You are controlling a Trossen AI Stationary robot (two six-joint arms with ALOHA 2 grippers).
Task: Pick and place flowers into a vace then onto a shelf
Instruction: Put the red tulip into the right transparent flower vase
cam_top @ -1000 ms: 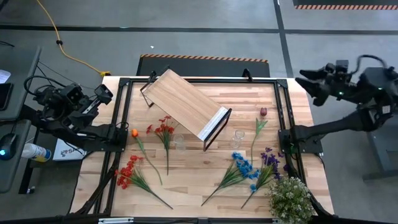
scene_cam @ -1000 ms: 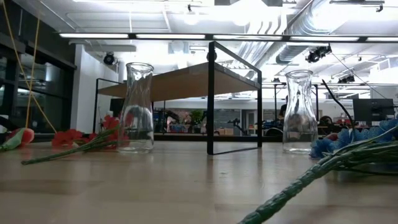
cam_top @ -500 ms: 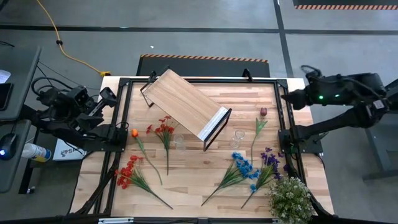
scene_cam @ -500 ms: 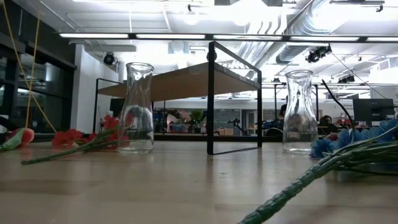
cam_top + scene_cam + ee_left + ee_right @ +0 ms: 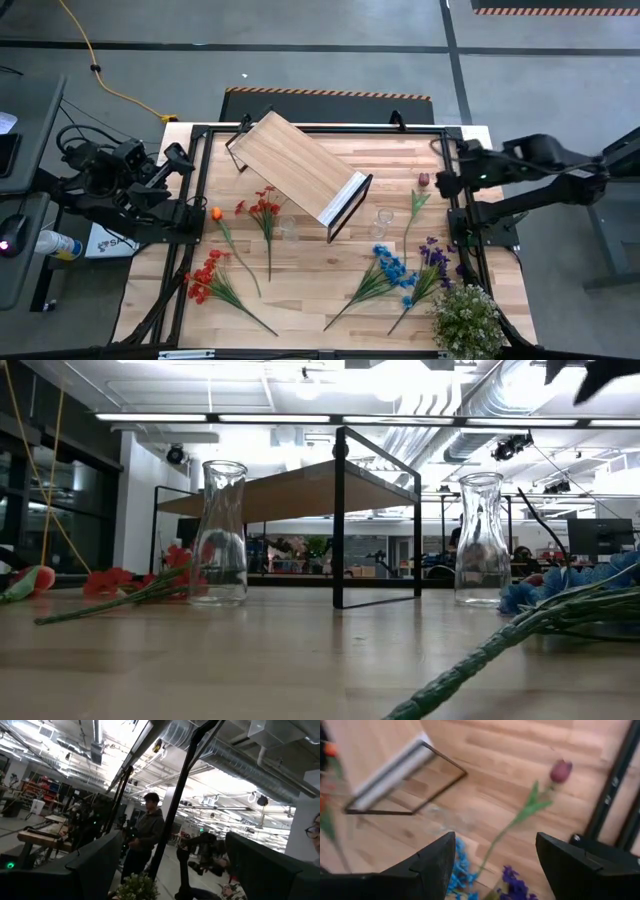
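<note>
The flowers lie flat on the table: an orange tulip (image 5: 216,213), two red sprays (image 5: 265,210) (image 5: 205,278), a blue spray (image 5: 390,268), a purple spray (image 5: 432,255) and a dark red tulip (image 5: 423,180) (image 5: 561,771). Two clear glass vases (image 5: 222,532) (image 5: 480,540) stand upright. Behind them the shelf (image 5: 300,170) stands on its black frame, set slantwise. My right gripper (image 5: 445,183) (image 5: 495,865) hangs open over the table's right edge, pointing down, beside and above the dark red tulip. My left gripper (image 5: 180,158) (image 5: 170,870) waits open at the table's left edge, raised and pointing into the room.
A bushy pale plant (image 5: 465,318) stands at the near right corner. A black frame (image 5: 455,170) runs round the table's edges, well below my right gripper. People (image 5: 147,835) stand in the room beyond the table. Bare wood (image 5: 310,275) lies between the red and blue sprays.
My right gripper has come down and in from beyond the table's right edge toward the dark red tulip. It has tipped from about level to pointing down at the table. Its fingertips now show at the low view's top right. The flowers, vases and shelf have not moved.
</note>
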